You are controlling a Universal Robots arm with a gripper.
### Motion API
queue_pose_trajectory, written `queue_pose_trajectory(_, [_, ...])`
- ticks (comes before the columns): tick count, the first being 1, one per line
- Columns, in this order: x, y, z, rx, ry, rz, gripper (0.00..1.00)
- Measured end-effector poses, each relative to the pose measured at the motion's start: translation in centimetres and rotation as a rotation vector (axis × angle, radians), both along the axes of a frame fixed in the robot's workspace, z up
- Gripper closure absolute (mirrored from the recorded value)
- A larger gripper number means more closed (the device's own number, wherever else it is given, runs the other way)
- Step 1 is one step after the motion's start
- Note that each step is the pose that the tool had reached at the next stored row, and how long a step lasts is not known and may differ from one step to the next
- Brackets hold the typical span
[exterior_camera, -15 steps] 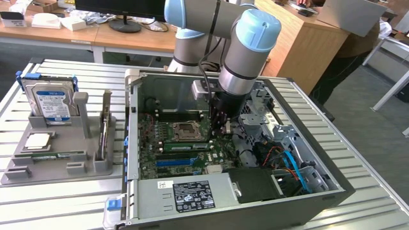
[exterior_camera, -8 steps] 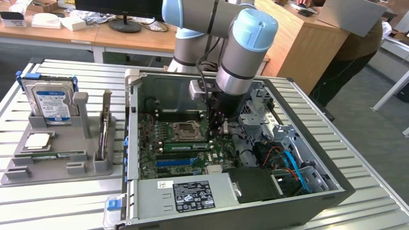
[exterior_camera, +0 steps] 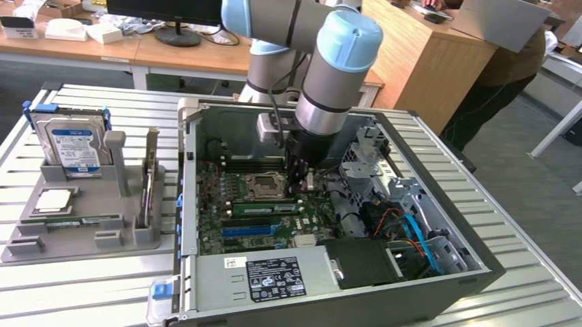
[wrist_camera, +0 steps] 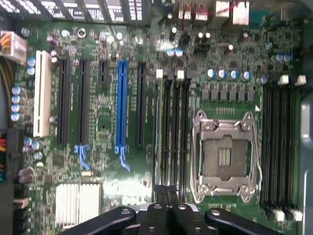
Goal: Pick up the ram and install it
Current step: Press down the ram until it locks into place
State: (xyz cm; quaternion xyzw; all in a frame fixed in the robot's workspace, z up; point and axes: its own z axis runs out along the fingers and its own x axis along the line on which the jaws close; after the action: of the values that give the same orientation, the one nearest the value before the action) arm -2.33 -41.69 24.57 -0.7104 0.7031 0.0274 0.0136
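Ext view: end effector (exterior_camera: 300,182) down inside open PC case (exterior_camera: 473,262) over motherboard (exterior_camera: 264,228); ram (exterior_camera: 266,207) lies flat-edge in slot beside CPU socket (exterior_camera: 264,182), long axis toward ext view's left-right. Wrist view: end effector (wrist_camera: 166,208) closed above ram slots (wrist_camera: 174,132), nothing seen held.

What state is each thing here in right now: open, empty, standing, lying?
computer case: lying on its side, open.
processor socket: empty.
ram: standing on edge along a slot beside the socket.
hand: low inside the case, just over the ram.
hard drive: upright in the grey tray.
processor chip: lying flat in the tray.
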Motion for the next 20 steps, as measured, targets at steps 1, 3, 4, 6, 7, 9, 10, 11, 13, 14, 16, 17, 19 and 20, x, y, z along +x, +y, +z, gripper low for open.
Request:
queue_pose_trajectory(1, [-0.2,0.0,0.0,-0.0001,0.0001,0.0,0.9])
queue_pose_trajectory(3, [-0.6,-0.01,0.0,-0.0002,0.0001,0.0,0.9])
queue_pose_trajectory(4, [-0.8,0.0,0.0,-0.0002,0.0001,0.0,0.9])
queue_pose_trajectory(6, [-1.2,-0.01,0.01,-0.0002,0.0002,0.0,0.9])
queue_pose_trajectory(7, [-1.4,-0.01,0.0,-0.0001,0.0001,0.0,0.9])
queue_pose_trajectory(9, [-1.9,-0.01,0.0,-0.0002,0.0001,0.0,0.9])
queue_pose_trajectory(10, [-2.1,-0.01,0.0,-0.0003,0.0002,0.0,0.9])
queue_pose_trajectory(11, [-2.4,-0.01,-0.01,-0.0002,0.0001,0.0,0.9])
queue_pose_trajectory(13, [-2.9,-0.01,-0.01,-0.0002,0.0001,0.0,0.9])
queue_pose_trajectory(14, [-3.1,-0.01,-0.01,-0.0002,0.0001,0.0,0.9])
queue_pose_trajectory(16, [-3.6,-0.01,-0.01,-0.0002,0.0001,0.0,0.9])
queue_pose_trajectory(17, [-3.8,-0.01,-0.01,-0.0002,0.0001,0.0,0.9])
queue_pose_trajectory(19, [-4.3,-0.01,-0.02,-0.0002,0.0001,0.0,0.9])
queue_pose_trajectory(20, [-4.5,-0.01,-0.02,-0.0002,0.0001,0.0,0.9])
